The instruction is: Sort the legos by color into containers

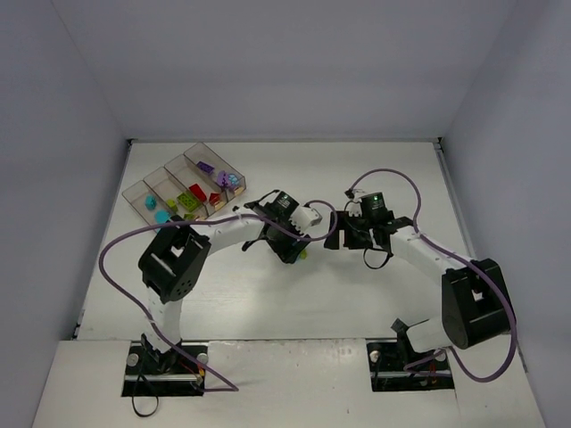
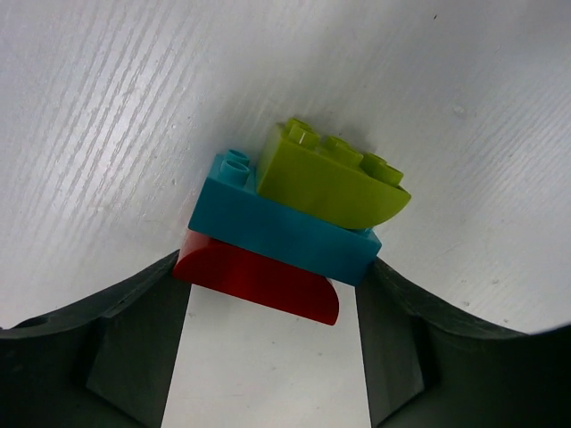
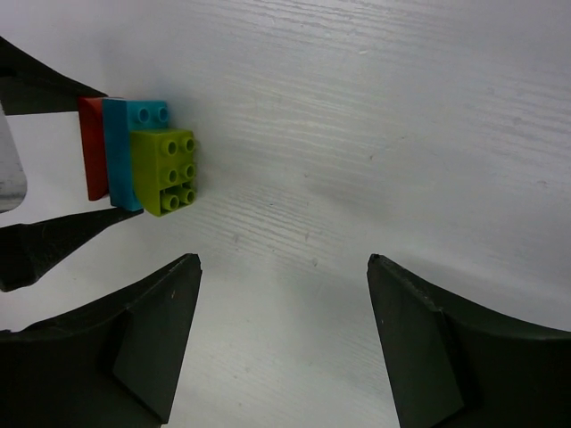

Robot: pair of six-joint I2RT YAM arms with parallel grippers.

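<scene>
A joined stack of legos lies on the white table: a red curved brick [image 2: 259,278], a cyan brick [image 2: 277,227] and a lime green brick [image 2: 330,183]. My left gripper [image 2: 274,266] is shut on this stack, one fingertip against the red brick's end and the other against the cyan brick's end. The right wrist view shows the same stack [image 3: 143,152] at the far left, pinched between those fingers [image 3: 53,241]. My right gripper [image 3: 282,260] stands open a short way from the stack, with only bare table between its fingers. The containers [image 1: 152,189] sit at the back left.
The bins hold sorted bricks: cyan [image 1: 161,215], lime green [image 1: 187,201], red [image 1: 198,191] and purple [image 1: 223,178]. Both arms meet near the table's middle, the left gripper [image 1: 299,248] close to the right gripper [image 1: 343,234]. Walls enclose the table on three sides.
</scene>
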